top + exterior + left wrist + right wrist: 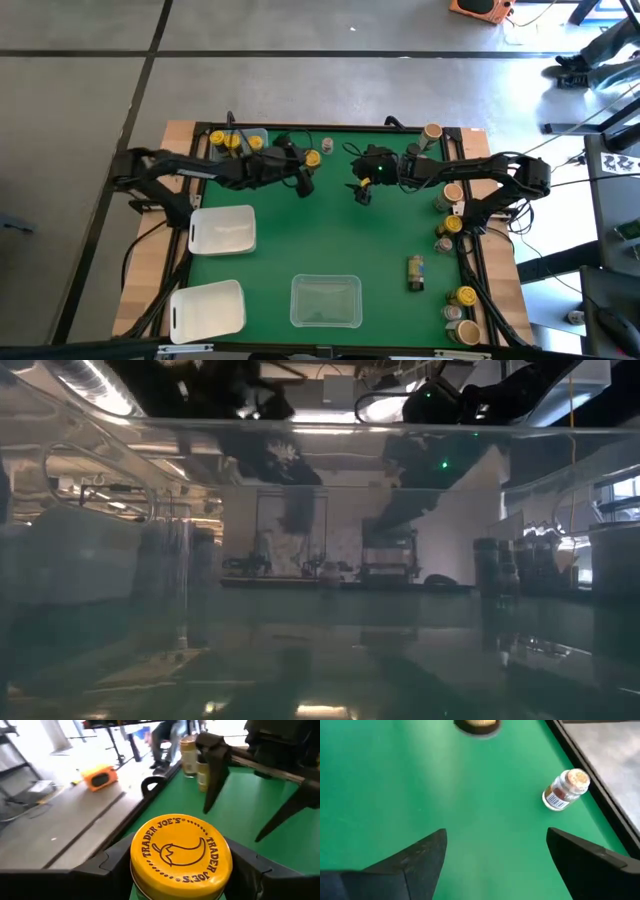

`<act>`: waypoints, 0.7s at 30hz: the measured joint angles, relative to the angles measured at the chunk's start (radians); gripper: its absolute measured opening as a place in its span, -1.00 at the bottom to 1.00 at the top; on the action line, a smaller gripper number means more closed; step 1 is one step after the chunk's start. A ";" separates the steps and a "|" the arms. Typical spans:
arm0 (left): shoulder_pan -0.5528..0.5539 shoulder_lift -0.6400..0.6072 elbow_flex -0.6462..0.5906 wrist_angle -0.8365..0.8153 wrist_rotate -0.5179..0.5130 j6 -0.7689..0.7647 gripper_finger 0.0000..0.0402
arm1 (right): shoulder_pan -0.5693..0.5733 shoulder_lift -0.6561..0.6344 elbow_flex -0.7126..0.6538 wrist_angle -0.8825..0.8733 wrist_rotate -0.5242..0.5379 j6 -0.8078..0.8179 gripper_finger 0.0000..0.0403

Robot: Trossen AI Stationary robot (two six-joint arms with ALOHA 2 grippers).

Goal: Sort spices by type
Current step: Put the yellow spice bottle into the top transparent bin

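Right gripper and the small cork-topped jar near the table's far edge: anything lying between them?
No. In the right wrist view, only bare green mat lies between the open right gripper and the cork-topped jar.

High view: overhead, facing straight down, far enough to take in the whole green surface (320,240) and both arms.
Low view: at surface height, facing level toward the room, pressed close behind a clear tray wall (320,510).
Left wrist view: very near a yellow-lidded jar (181,854), facing across the surface edge to the floor beyond.
Right wrist view: angled down, close over bare green.
Shared: green surface in the high view and both wrist views.
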 joint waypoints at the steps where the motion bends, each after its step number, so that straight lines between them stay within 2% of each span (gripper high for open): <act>1: -0.005 -0.027 -0.002 -0.038 -0.021 -0.005 0.10 | 0.000 0.000 0.000 0.002 0.000 0.000 0.69; 13: -0.023 -0.404 -0.234 -0.151 -0.273 -0.140 0.10 | 0.000 0.000 0.000 0.007 0.000 0.000 0.69; 21: -0.023 -0.573 -0.292 -0.379 -0.411 -0.251 0.10 | 0.000 0.000 0.000 0.023 0.000 0.000 0.69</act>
